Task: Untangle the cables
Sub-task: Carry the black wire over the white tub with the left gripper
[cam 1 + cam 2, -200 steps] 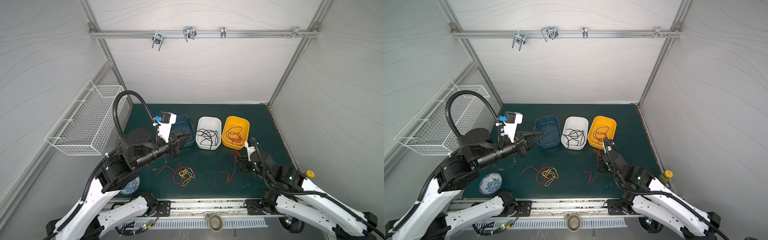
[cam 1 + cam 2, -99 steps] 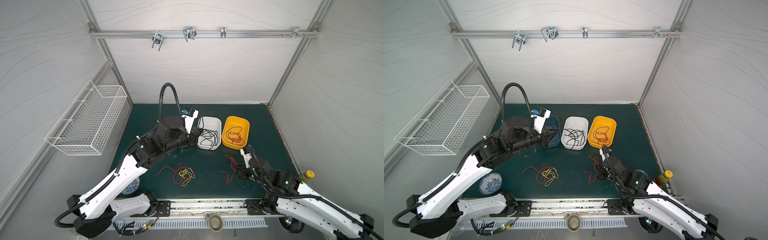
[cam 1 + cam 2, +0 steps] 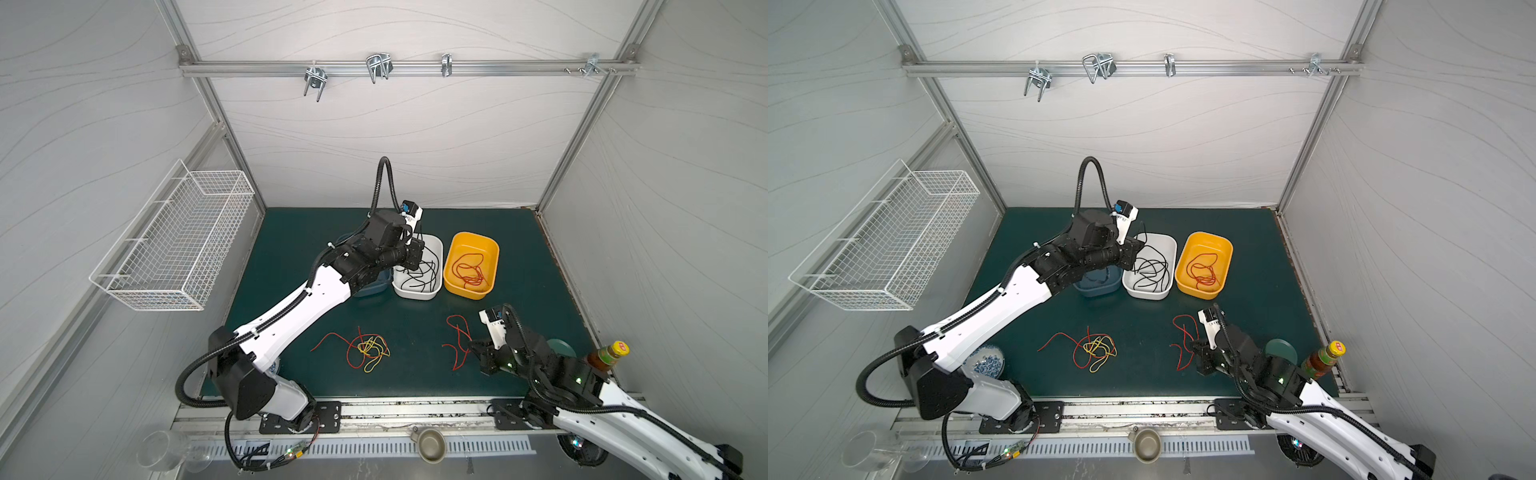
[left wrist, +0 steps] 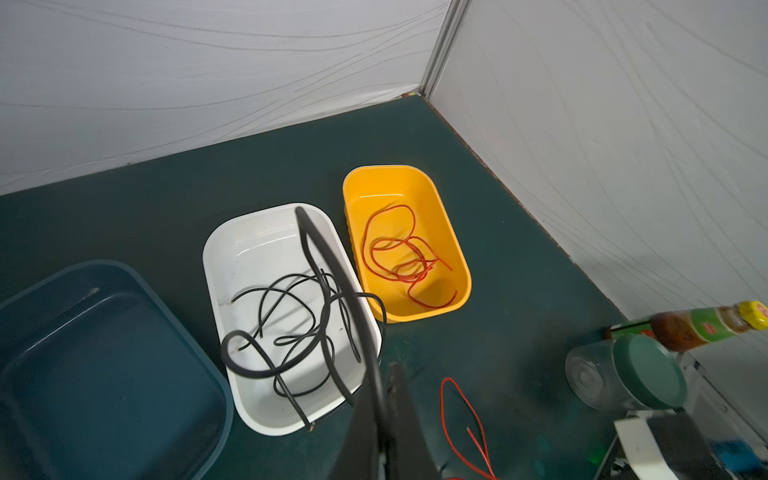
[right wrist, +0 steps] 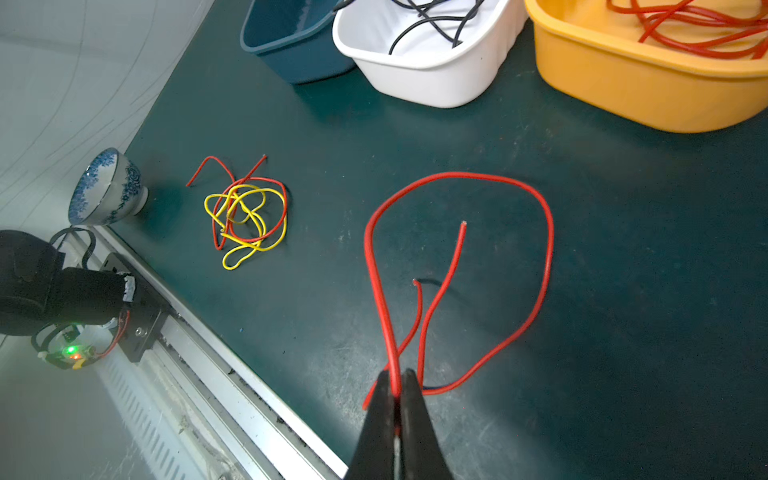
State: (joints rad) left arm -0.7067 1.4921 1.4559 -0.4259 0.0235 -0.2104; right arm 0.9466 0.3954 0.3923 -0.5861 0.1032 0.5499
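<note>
A: Cables [image 3: 1096, 352], where are they?
B: Pinched shut, the left gripper [image 4: 382, 390] holds 1 black cable [image 4: 305, 232] over the white tub [image 4: 249, 245]; a red-and-yellow tangle [image 3: 370, 351] lies on the mat [image 3: 415, 324] (loose, midway); the right gripper [image 5: 397, 376] squeezes 1 red cable [image 5: 457, 174], its loop resting there.

green mat [image 3: 519, 257] | blue tub [image 4: 104, 353] | white tub [image 4: 257, 249] | yellow tub [image 4: 415, 183] | red-yellow cable tangle [image 3: 368, 351] | bowl [image 5: 108, 187]

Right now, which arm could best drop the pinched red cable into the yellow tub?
Right, probably: the right gripper pinches that red cable, while the left gripper holds a black cable trailing into the white tub.
</note>
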